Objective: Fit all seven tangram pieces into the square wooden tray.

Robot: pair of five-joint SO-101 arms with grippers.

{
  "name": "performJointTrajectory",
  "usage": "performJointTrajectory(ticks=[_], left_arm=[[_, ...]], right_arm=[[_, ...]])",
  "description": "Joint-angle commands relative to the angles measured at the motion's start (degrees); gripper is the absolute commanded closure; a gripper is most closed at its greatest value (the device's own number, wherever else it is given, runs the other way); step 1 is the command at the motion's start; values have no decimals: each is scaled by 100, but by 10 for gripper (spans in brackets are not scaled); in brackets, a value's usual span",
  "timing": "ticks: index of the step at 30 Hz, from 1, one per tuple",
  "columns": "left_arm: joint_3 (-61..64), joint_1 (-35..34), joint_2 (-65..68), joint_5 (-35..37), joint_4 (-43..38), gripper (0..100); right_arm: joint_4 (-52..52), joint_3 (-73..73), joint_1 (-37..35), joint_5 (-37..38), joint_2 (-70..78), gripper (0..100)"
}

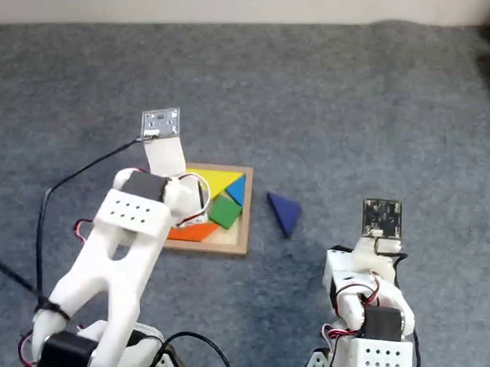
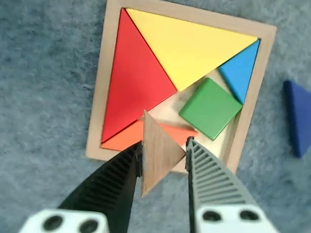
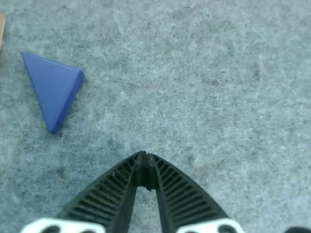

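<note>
The square wooden tray (image 2: 104,92) (image 1: 240,229) lies on grey carpet and holds a red triangle (image 2: 133,80), a yellow triangle (image 2: 189,46), a light blue triangle (image 2: 241,70), a green square (image 2: 210,108) and an orange piece (image 2: 124,138). My left gripper (image 2: 163,148) hangs just above the tray's near edge, shut on a plain wooden triangle (image 2: 158,153) held upright. A dark blue triangle (image 1: 285,212) (image 3: 52,87) lies on the carpet right of the tray. My right gripper (image 3: 145,167) is shut and holds nothing, a little way from the dark blue triangle.
Grey carpet (image 1: 347,90) covers the whole work area. The left arm's white body (image 1: 122,246) stands over the tray's left side in the high view. A pale wall edge (image 1: 302,6) runs along the far side.
</note>
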Motion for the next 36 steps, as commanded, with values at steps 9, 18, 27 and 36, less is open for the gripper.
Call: performJointTrajectory(ticks=[9,18,27,36], left_arm=[[-312,110,1007,1222,-747,909],[-295,110,1130,4703,-1248,905],[-277,75,1130,4738,-1222,872],[-286,127,1130,4932,-1222,599]], right_arm=[[-163,848,66,35,-101,989],[-163,848,66,35,-101,989],[-163,848,66,35,-101,989],[-163,848,66,35,-101,989]])
